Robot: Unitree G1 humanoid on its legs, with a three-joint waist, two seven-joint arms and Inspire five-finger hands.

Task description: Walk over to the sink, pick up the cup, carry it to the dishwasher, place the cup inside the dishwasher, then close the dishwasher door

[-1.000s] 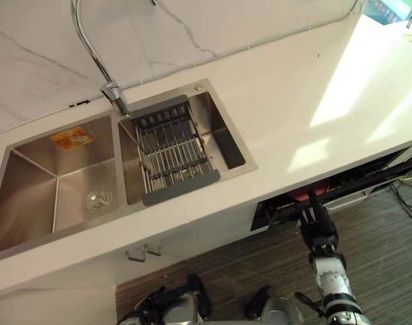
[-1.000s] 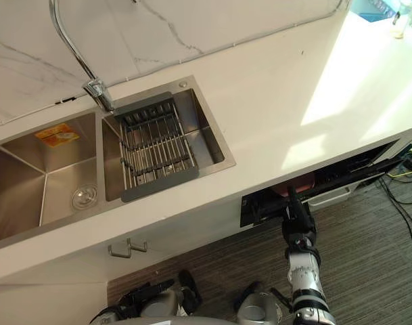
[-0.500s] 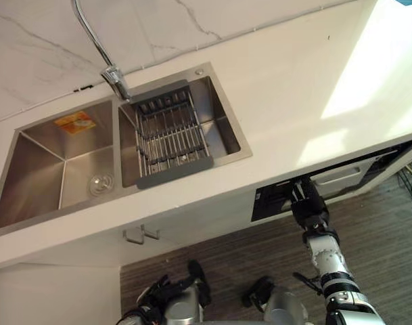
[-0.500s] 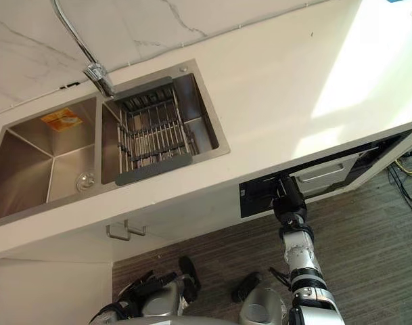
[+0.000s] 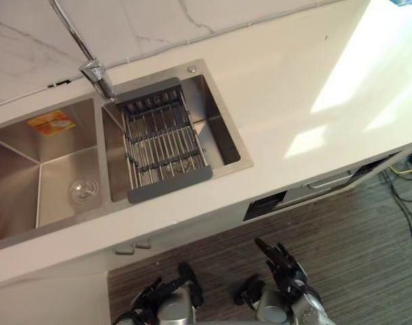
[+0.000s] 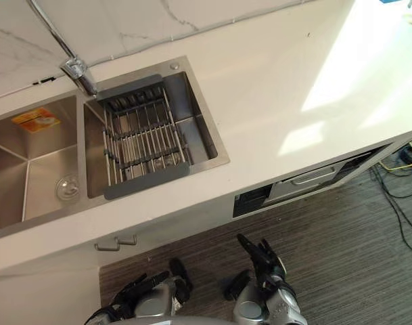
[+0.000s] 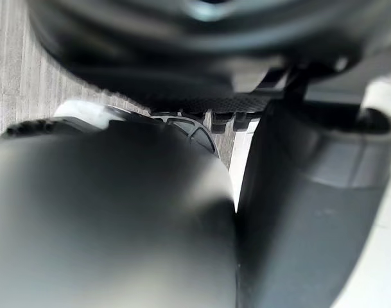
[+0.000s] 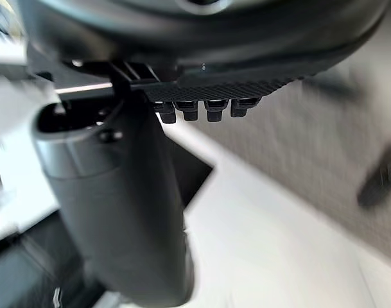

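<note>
Fingers point(image 5: 268, 249) of the right hand point(image 5: 287, 271) are straight and spread, holding nothing, and hang low over the floor point(image 5: 368, 257). The left hand point(image 6: 134, 291) sits off to their left, close to the body, its fingers relaxed and likewise empty.

Cup: neither hand carries it, and both basins of the sink point(image 5: 57, 176) are free of it. Judgement: it sits inside the dishwasher, behind the door point(image 5: 331, 181).

Door: ahead of the right fingertips and slightly to their right, well apart from them. It stands almost flush under the counter point(image 5: 280, 101), with a thin dark gap along its upper edge. Whether it is latched cannot be told.

Progress, as judged: pickup, carry and placement are done, and the closing is at or near completion. Remaining: at most a final push on the door.

Farther ahead of the fingers and to their left lies the sink, with a rack point(image 5: 162, 145) across its right basin and the tap point(image 5: 94, 68) behind.

View differences: the eye views give door, counter and sink together. The right wrist view gives the thumb point(image 8: 118, 192) and the fingertip row at close range, extended. Past them it shows a pale panel and a dark recess, too blurred to identify. The left wrist view gives a strip of floor past the hand's bulk.
</note>
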